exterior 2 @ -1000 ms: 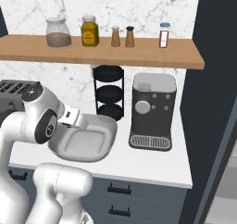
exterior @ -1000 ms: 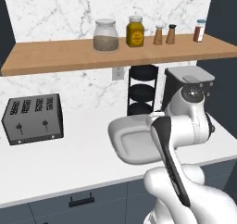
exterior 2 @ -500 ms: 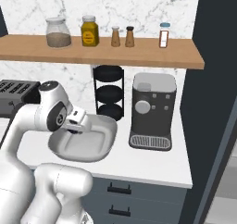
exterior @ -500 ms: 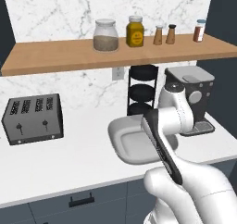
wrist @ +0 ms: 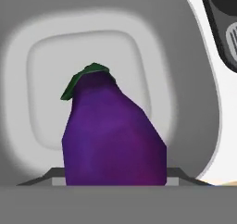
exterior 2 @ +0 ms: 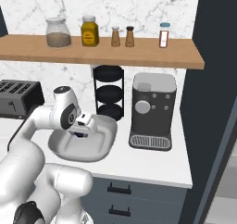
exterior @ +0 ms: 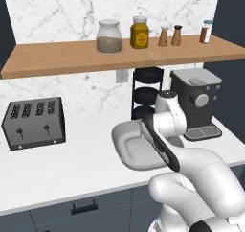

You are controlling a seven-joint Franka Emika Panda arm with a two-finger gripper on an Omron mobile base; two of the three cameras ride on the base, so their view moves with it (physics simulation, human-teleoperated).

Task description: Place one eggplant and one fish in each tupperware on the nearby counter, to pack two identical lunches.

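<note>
One eggplant sits clamped in the end effector, held above the grey tupperware, which rests on the white surface beside the coffee machine.

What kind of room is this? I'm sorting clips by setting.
A rendered home kitchen, most likely: a white counter holds a black toaster and a coffee machine, with jars and shakers on a wooden shelf above.

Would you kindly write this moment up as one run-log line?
phase: placing | pincer: shut on eggplant | position: above tupperware | tupperware: nothing in it yet | surface: counter
</note>
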